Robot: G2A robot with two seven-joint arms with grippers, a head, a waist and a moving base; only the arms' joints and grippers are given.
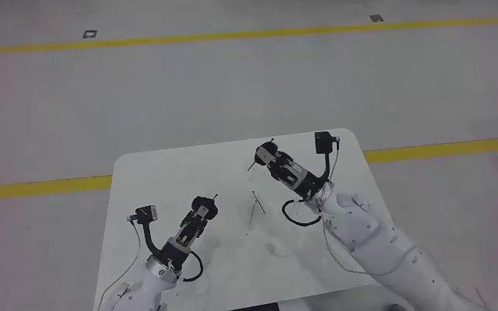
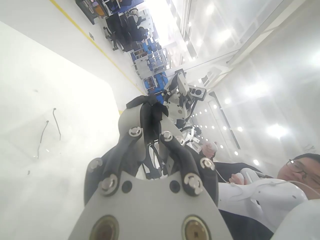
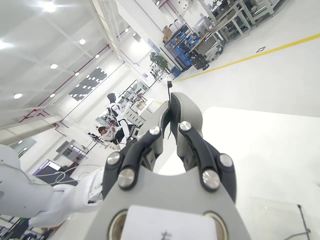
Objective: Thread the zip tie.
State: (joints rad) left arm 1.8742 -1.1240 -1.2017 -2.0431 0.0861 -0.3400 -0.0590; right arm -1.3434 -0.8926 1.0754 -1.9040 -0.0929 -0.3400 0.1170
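The right gripper has its jaws squeezed tight on a zip tie. The zip tie is thin, black and straight, like a skinny stick. It has a little square head at its far end. That head pokes out past the fingertips. The rest of the strap runs back between the two dark pads.

The left gripper has its jaws squeezed tight too. A second zip tie is pinched there. I can see just a short black tip sticking out past the jaws, so I cannot tell what its head looks like.

Both grippers are over the white table. Seen from above, the right gripper sits between 1 and 2 o'clock from the left gripper.

Two more ties lie loose on the table, between the two grippers. One is a straighter loose tie. The other is a bent loose tie. Each is thin and dark with a small knob at one end. They lie near each other but do not touch. They are at 3 o'clock from the left gripper and at 6 o'clock from the right gripper, apart from both.

So I count four zip ties: one in each gripper and two on the table. There are two grippers and one table.
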